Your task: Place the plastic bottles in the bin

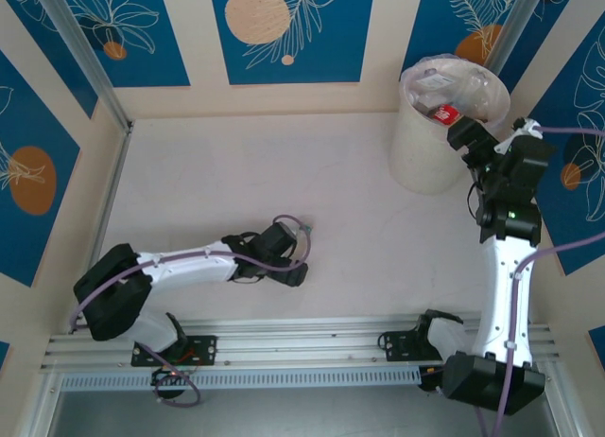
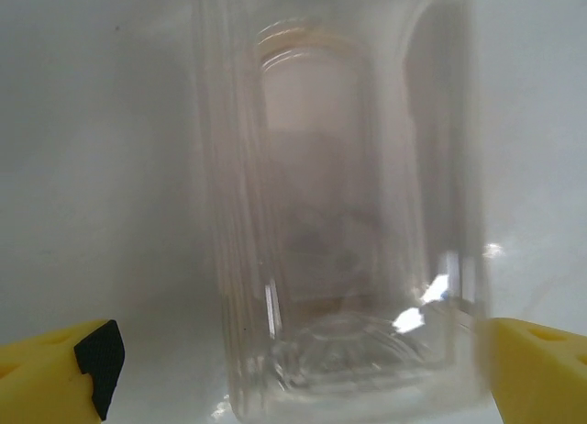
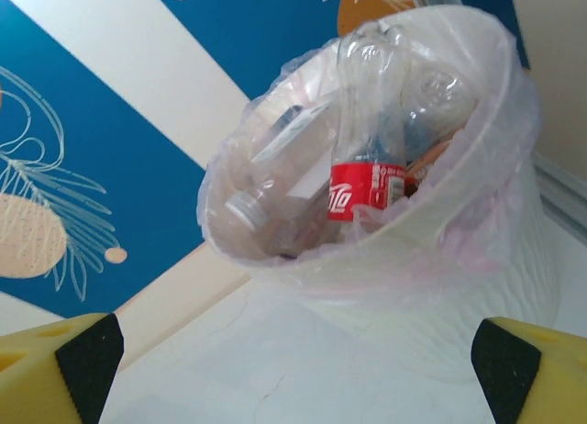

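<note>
Right wrist view is showing the right gripper (image 3: 293,369) gaping empty beside the bin (image 3: 459,286), a red-labelled bottle (image 3: 367,190) poking from it, while the left gripper (image 2: 293,369), wide open, is straddling a clear bottle (image 2: 339,240) on the tabletop (image 2: 101,167), seemingly needing only to close.

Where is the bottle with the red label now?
The red-label bottle stands inside the bin at the far right of the table in the top view, by the rim nearest the right gripper, among clear bottles.

Red-label bottle (image 3: 367,190) upright in bag-lined bin (image 3: 440,305); clear bottle (image 2: 339,259) outside
</note>
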`<act>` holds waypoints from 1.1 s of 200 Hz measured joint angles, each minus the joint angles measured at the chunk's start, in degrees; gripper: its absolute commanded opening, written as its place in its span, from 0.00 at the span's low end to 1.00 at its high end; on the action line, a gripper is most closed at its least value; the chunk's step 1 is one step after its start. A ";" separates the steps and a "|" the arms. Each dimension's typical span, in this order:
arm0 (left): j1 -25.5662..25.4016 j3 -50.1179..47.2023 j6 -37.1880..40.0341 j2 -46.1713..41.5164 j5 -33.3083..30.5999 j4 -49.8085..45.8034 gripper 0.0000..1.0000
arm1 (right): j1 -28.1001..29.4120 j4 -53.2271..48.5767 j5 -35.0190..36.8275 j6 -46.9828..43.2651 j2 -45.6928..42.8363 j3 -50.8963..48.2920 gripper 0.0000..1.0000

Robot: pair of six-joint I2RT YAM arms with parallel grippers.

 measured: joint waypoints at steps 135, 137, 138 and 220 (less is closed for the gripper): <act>-1.18 1.99 4.35 8.26 -4.55 5.51 0.61 | 0.57 0.09 -22.56 2.89 2.21 -7.08 1.00; -1.18 2.01 4.39 8.31 -4.55 5.60 0.61 | 0.61 0.15 -22.67 2.89 2.21 -7.13 1.00; -1.18 2.01 4.15 8.35 -4.57 5.64 0.60 | 0.72 0.17 -22.80 2.89 2.21 -7.17 0.99; -1.31 0.92 7.89 4.90 -4.15 9.64 0.38 | 11.45 0.17 -21.05 2.60 5.03 -7.23 0.99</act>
